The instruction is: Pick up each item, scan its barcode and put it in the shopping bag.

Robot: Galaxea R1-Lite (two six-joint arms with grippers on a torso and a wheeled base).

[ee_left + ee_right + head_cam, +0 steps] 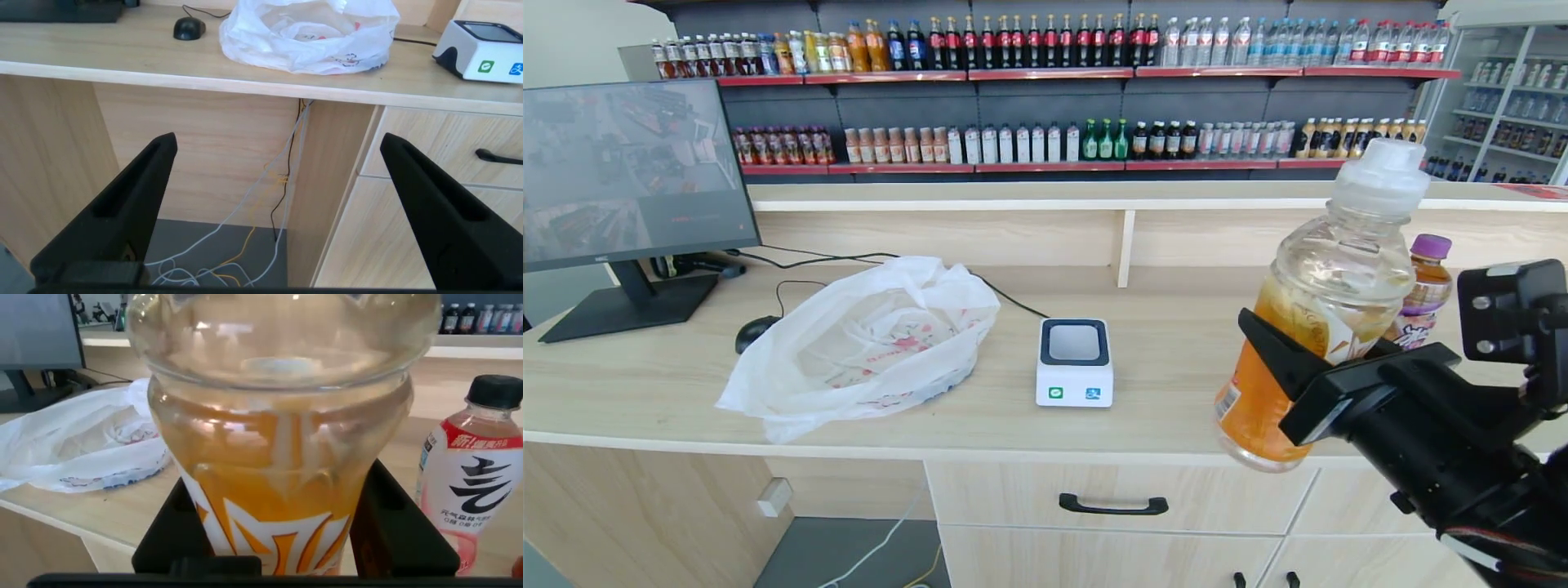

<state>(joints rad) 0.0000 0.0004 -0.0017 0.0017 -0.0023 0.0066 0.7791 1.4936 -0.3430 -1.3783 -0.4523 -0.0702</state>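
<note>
While in right jaws, one bottle (1327, 278); one bag (866, 343), one scanner (1075, 363).

You see a clear, glossy plastic bottle (1331, 278), a thin, crinkled plastic bag (866, 343), and a smooth, matt, pale wood tabletop (1160, 359).
</note>
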